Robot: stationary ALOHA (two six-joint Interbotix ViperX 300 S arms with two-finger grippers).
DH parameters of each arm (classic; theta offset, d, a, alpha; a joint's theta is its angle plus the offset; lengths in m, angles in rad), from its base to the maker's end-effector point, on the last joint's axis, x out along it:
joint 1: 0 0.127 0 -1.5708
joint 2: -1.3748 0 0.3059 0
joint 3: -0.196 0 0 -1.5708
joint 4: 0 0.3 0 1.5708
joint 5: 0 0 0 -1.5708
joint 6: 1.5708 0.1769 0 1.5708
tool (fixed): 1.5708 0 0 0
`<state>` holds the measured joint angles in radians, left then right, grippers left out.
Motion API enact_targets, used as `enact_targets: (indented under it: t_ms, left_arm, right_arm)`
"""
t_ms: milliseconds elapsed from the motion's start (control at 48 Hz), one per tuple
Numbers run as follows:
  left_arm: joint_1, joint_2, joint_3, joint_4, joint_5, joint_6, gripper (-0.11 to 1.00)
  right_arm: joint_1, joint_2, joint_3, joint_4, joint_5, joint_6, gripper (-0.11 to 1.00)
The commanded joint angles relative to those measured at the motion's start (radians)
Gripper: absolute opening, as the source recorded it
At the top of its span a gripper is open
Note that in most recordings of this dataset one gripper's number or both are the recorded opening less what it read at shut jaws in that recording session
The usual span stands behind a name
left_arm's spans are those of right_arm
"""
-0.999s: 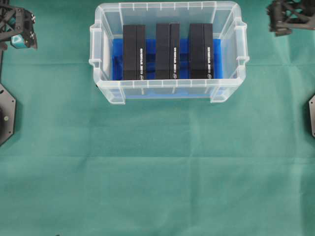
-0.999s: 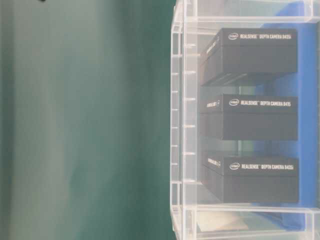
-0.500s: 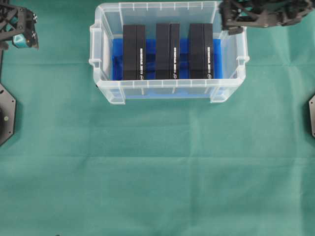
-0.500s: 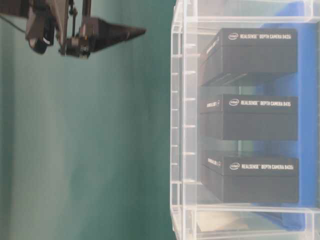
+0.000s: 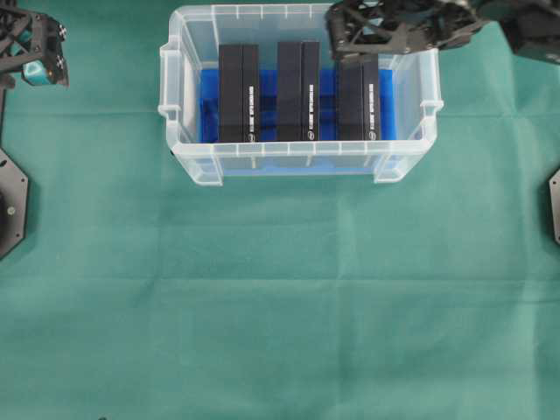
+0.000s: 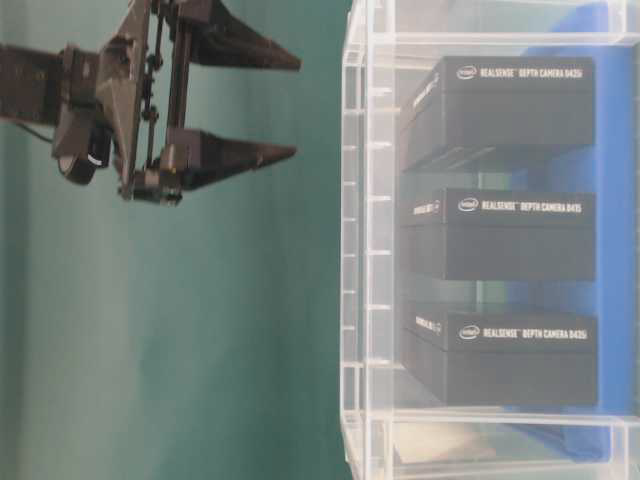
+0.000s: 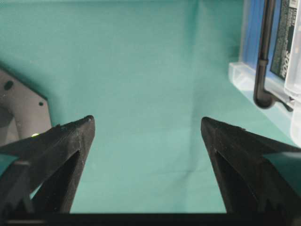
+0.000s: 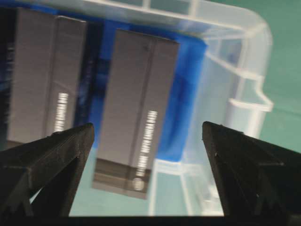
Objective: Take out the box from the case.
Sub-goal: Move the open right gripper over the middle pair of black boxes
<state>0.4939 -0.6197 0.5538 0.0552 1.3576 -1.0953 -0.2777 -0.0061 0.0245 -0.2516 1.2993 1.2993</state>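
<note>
1. Clear case (image 5: 175, 140) with blue lining sits at the top centre of the green cloth (image 5: 280, 306) in the overhead view.
2. Three black boxes stand side by side inside the case: left box (image 5: 238, 93), middle box (image 5: 297, 90), right box (image 5: 357, 101). All are apart from each other.
3. Right gripper (image 5: 350, 39) hangs over the far right part of the case, above the right box, jaws spread wide, nothing held.
4. Table-level view: right gripper above the case rim, tips not inside.
5. Right wrist view: right box lies between the open fingers (image 8: 51, 155).
6. Left gripper (image 7: 146, 127) is off at the cloth's far left, well apart from the case, jaws wide, empty.
</note>
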Motion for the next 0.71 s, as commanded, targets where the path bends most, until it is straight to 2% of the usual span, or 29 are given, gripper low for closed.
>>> enact_targets:
  t_ms: [0, 687]
  left_arm:
    - [0.003, -0.003, -0.025, 0.000, -0.003, -0.002, 0.99]
    - [0.003, -0.003, -0.025, 0.000, -0.003, 0.002, 0.99]
  right_arm:
    - [0.012, 0.006, -0.051, -0.002, -0.005, 0.008, 0.94]
    - [0.054, 0.202, -0.288, 0.018, -0.034, 0.038, 0.94]
